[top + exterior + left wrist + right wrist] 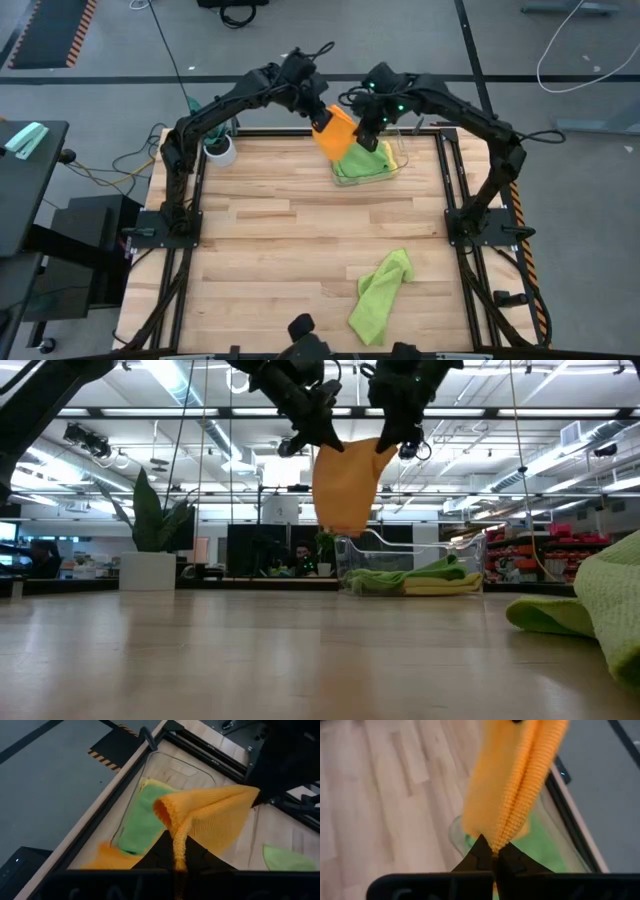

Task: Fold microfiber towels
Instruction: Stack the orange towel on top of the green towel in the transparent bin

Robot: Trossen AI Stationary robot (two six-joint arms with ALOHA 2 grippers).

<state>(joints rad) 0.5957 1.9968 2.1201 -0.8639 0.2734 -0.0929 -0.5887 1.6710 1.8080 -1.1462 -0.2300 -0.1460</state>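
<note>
Pincers of both arms are clamped on the orange towel (pixel 333 134), holding it in the air above the far side of the bench (pixel 280 250). Seen from above, the left pincer (pixel 318 115) grips 1 end and the right pincer (pixel 366 133) the other, the 2 close together with the cloth stretched between them. From bench height, the towel hangs down in a folded sheet from both pincers, its lower edge clear of the bench and above a clear plastic tray (pixel 470 555). That tray sits near the far edge and holds a flat lime green towel (pixel 362 165) lying over a yellow towel (pixel 390 160), whose edge shows at the side. The left wrist camera shows the orange fabric pinched between its dark fingers (pixel 197 856), and the right wrist camera shows a doubled edge caught between its fingers (pixel 481 851). A 2nd lime green towel (pixel 380 295) lies crumpled on the near part of the bench, well apart from the tray. A potted plant (pixel 218 148) stands at the far left corner.
</note>
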